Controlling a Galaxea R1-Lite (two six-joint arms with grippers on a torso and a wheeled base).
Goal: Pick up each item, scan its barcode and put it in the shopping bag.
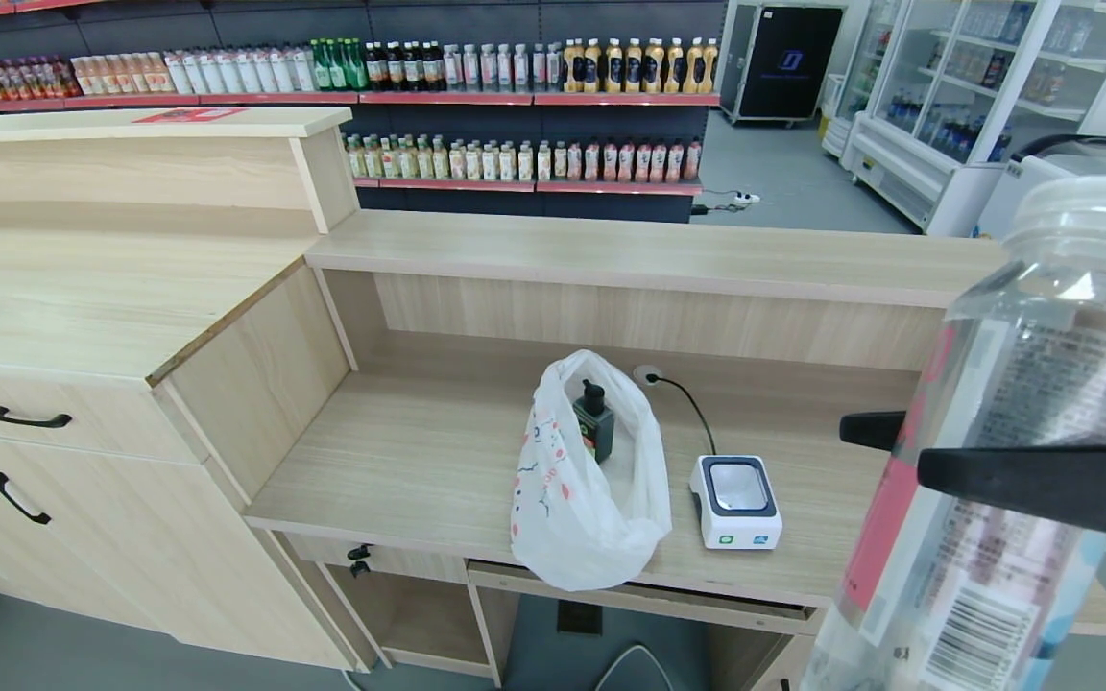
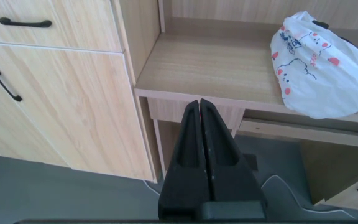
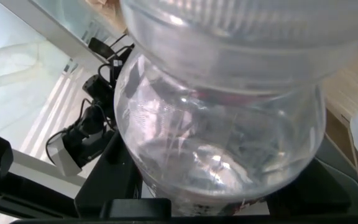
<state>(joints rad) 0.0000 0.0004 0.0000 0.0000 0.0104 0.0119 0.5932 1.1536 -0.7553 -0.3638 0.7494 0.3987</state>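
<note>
The right pincer (image 1: 889, 449) is clamped on a clear plastic water bottle with a ribbed cap and a red-and-white label (image 1: 1014, 451), one black finger crossing in front of the label and the other behind it. The bottle is held high and close to the head camera, off the surface, tilted with its cap up and away. The grip sits at mid-body, which leaves the printed barcode (image 1: 980, 633) near the bottle's base uncovered (a sensible hold, I judge, since the code must face the reader). In the right wrist view the bottle's shoulder (image 3: 222, 124) looms just above the pincer's base.

On the pale wood-grain surface (image 1: 419, 461) sits a small white box-shaped scanner with a dark glass window (image 1: 735, 499), window facing up and its black cable running to a grommet at the back. Just beside it, on the robot's left, a white plastic shopping bag with red and blue print (image 1: 582, 480) slumps with its mouth open toward the back wall. A dark green bottle with a black pump top (image 1: 595, 422) stands inside it, so one item appears already bagged.

The left pincer (image 2: 199, 109) is held high in front of the surface's edge, fingers pressed together and holding nothing, near the bag (image 2: 319, 68) but apart from it.

The water bottle looks due for scanning: lowering its barcode over the window would come first, then the bag.
</note>
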